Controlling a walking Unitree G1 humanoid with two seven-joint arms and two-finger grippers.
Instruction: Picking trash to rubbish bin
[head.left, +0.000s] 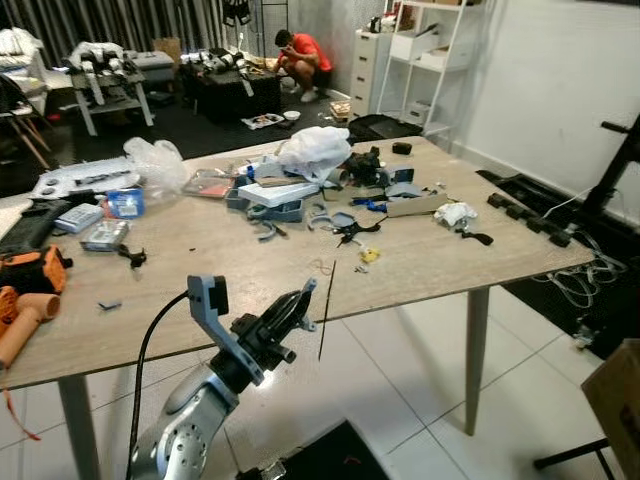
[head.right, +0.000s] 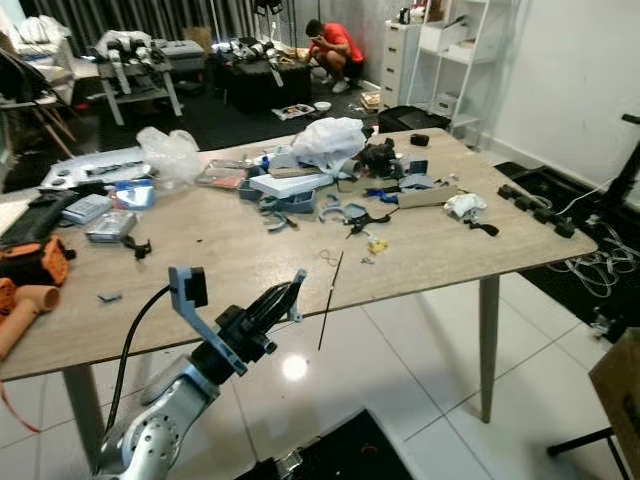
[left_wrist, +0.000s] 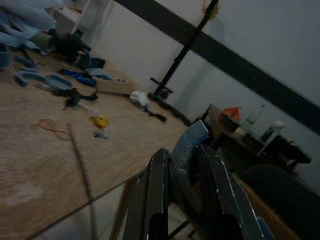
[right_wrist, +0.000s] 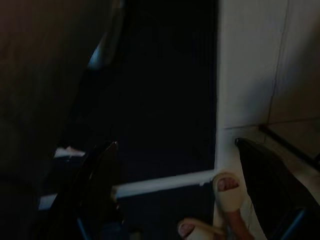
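Observation:
My left gripper (head.left: 308, 291) is raised in front of the near edge of the wooden table (head.left: 200, 250), fingers together, holding a curved blue-grey piece. Just to its right a thin black stick (head.left: 327, 310) lies over the table edge. Farther back on the table are a small yellow scrap (head.left: 369, 255), a crumpled white paper (head.left: 455, 213), a white plastic bag (head.left: 315, 150) and a clear plastic bag (head.left: 155, 160). In the left wrist view the stick (left_wrist: 80, 160) and the yellow scrap (left_wrist: 100, 121) lie ahead of the fingers (left_wrist: 159, 200). My right gripper (right_wrist: 176, 144) hangs open over a dark floor.
Tools and blue parts clutter the table's middle; an orange drill (head.left: 30, 270) lies at its left end. A person in a red shirt (head.left: 305, 55) crouches at the back. A cardboard box (head.left: 615, 400) stands at lower right. Sandalled feet (right_wrist: 227, 190) are near my right gripper.

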